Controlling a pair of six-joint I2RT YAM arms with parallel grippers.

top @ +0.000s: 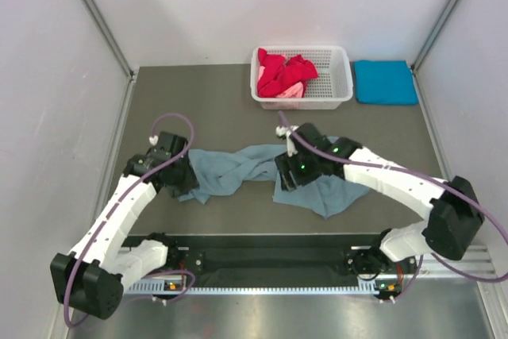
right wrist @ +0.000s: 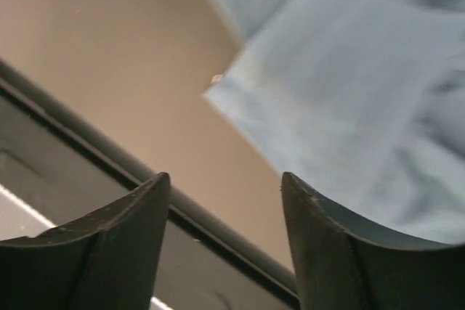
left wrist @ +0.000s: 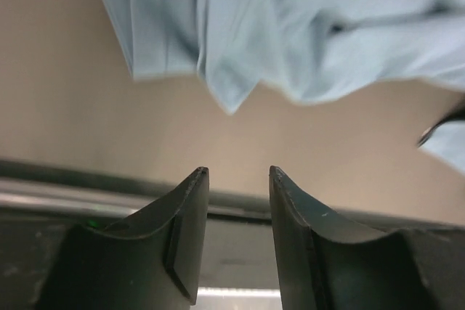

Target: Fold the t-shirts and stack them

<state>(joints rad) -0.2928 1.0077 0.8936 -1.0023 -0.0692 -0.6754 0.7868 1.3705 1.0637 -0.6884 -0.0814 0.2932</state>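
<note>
Grey-blue t-shirt (top: 238, 166) lying bunched and ungripped
Left gripper (left wrist: 237, 173) part open, right gripper (right wrist: 225, 179) wider, both empty; cloth lies just beyond each one's fingertips

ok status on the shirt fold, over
left gripper open, empty; right gripper open, empty. grey-blue shirt lying crumpled, unfolded. basket behind, not in the way.
</note>
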